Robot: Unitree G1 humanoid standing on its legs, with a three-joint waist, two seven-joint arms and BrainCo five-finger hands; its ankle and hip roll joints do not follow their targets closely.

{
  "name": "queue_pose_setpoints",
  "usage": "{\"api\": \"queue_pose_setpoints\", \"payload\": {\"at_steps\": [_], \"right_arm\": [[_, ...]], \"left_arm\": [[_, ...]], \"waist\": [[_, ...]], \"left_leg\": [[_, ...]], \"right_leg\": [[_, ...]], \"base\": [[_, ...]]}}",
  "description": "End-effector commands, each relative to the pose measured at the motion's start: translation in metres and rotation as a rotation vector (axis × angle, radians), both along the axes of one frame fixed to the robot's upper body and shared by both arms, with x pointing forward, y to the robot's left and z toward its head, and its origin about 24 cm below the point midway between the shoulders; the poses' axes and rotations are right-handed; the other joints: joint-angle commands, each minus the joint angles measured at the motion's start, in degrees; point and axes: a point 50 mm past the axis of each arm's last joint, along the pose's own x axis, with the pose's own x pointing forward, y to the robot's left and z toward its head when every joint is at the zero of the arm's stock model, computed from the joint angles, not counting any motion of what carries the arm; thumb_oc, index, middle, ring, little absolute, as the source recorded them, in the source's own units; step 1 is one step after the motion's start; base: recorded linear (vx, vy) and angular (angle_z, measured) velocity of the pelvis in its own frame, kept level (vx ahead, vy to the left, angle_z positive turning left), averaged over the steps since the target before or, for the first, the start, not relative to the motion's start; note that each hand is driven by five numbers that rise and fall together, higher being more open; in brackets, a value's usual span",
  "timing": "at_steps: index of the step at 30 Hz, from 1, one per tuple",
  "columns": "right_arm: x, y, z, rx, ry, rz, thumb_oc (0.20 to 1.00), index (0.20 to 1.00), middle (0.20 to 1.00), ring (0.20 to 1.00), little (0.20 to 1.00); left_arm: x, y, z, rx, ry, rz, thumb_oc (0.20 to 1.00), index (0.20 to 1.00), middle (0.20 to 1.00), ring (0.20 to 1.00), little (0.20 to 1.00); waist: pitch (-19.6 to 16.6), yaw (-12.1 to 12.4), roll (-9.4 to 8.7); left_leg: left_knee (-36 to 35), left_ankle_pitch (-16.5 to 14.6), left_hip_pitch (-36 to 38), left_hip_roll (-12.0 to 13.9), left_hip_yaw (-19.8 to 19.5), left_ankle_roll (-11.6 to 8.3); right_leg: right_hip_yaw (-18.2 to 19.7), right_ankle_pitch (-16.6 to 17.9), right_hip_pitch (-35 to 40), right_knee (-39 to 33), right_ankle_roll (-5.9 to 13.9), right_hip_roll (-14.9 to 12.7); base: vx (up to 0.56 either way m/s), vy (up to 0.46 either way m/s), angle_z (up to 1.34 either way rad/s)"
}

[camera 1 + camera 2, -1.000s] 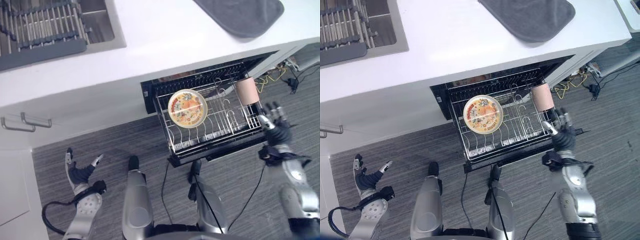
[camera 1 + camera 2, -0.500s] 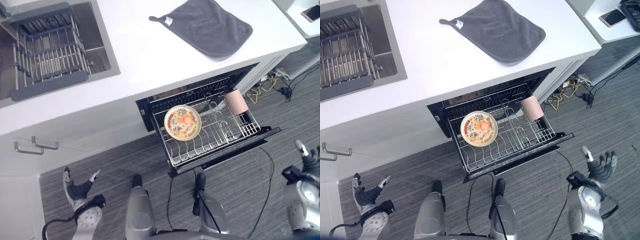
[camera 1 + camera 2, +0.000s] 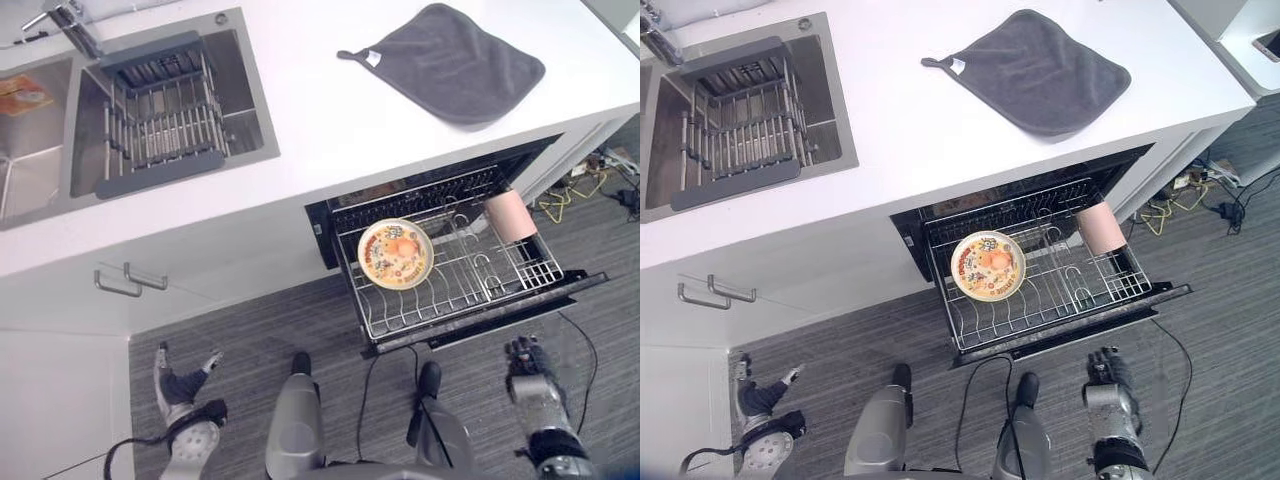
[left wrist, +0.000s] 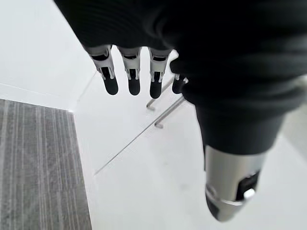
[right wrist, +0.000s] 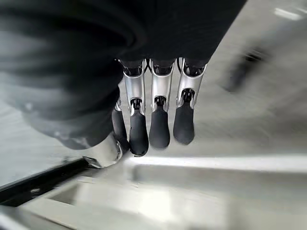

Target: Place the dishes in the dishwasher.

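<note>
Right hand [image 3: 524, 357] dropped below rack [image 3: 470, 290], plate [image 3: 395, 254] racked

plate [image 3: 395, 254] in rack [image 3: 455, 290], left part | cup [image 3: 510, 215] in rack, back right | cloth [image 3: 450, 62] on counter [image 3: 320, 120] above | sink [image 3: 150, 110] left of cloth

A patterned plate [image 3: 396, 253] and pink cup [image 3: 510, 215] sit in the pulled-out dishwasher rack [image 3: 455, 285].

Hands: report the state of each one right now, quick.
Left hand: open, fingers straight, holding nothing.
Right hand: nearly closed, fingers still closing, holding nothing.
</note>
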Motion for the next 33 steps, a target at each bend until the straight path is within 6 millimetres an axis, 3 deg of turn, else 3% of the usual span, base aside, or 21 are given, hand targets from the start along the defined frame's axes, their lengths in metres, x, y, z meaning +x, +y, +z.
{"api": "queue_pose_setpoints", "payload": {"at_steps": [1, 7, 15, 24, 30, 33], "right_arm": [[0.010, -0.018, 0.021, 0.040, -0.168, -0.044, 0.200, 0.200, 0.200, 0.200, 0.200], [0.022, 0.001, 0.019, 0.265, -0.280, -0.037, 0.200, 0.200, 0.200, 0.200, 0.200], [0.052, -0.001, 0.052, 0.203, -0.420, 0.090, 0.200, 0.200, 0.200, 0.200, 0.200], [0.089, -0.018, 0.104, 0.061, -0.509, 0.221, 0.200, 0.200, 0.200, 0.200, 0.200], [0.114, -0.034, 0.151, -0.057, -0.557, 0.270, 0.200, 0.200, 0.200, 0.200, 0.200], [0.127, -0.040, 0.182, -0.131, -0.593, 0.293, 0.200, 0.200, 0.200, 0.200, 0.200]], "left_arm": [[0.005, 0.012, 0.013, 0.077, -0.074, 0.017, 1.000, 1.000, 1.000, 1.000, 1.000], [0.003, 0.008, 0.009, 0.064, -0.060, 0.019, 1.000, 1.000, 1.000, 1.000, 1.000], [0.006, 0.005, 0.010, 0.062, -0.057, -0.018, 1.000, 1.000, 1.000, 1.000, 1.000], [0.006, 0.012, 0.010, 0.083, -0.018, -0.048, 1.000, 1.000, 1.000, 1.000, 1.000], [0.007, 0.009, 0.008, 0.055, 0.009, -0.091, 1.000, 1.000, 1.000, 1.000, 1.000], [0.008, 0.009, 0.007, 0.033, 0.018, -0.107, 1.000, 1.000, 1.000, 1.000, 1.000]], "waist": [[0.14, 1.25, -0.95], [-0.04, 1.38, -0.15], [0.40, 1.97, 0.50], [1.19, 4.13, 2.54], [1.45, 6.16, 6.09], [1.66, 7.58, 8.71]], "left_leg": [[-1.42, 5.59, -0.92, 1.86, 0.71, -1.96], [-1.39, 5.65, -1.37, 1.26, -0.05, -1.73], [-1.25, 5.63, -2.21, 0.79, -1.24, -1.58], [-1.00, 5.92, -3.42, -0.06, -3.33, -1.62], [-6.70, 9.18, -3.43, -1.98, -4.29, -1.85], [-10.90, 11.36, -3.32, -3.16, -5.02, -1.81]], "right_leg": [[-2.47, -7.45, 2.50, 8.57, -1.19, -1.47], [-1.99, -7.41, 0.51, 10.23, -1.24, -2.07], [-1.67, -7.49, -1.49, 11.73, -1.23, -2.35], [-2.65, -8.30, -3.44, 14.67, -1.39, -3.64], [-3.79, -8.70, -4.62, 14.88, -1.07, -4.67], [-4.25, -9.58, -5.53, 15.56, -0.91, -5.24]], "base": [[0.03, 0.039, 0.15], [0.02, 0.027, 0.06], [0.00, -0.002, 0.02], [0.05, -0.018, 0.07], [0.03, 0.035, 0.20], [0.02, 0.080, 0.28]]}}
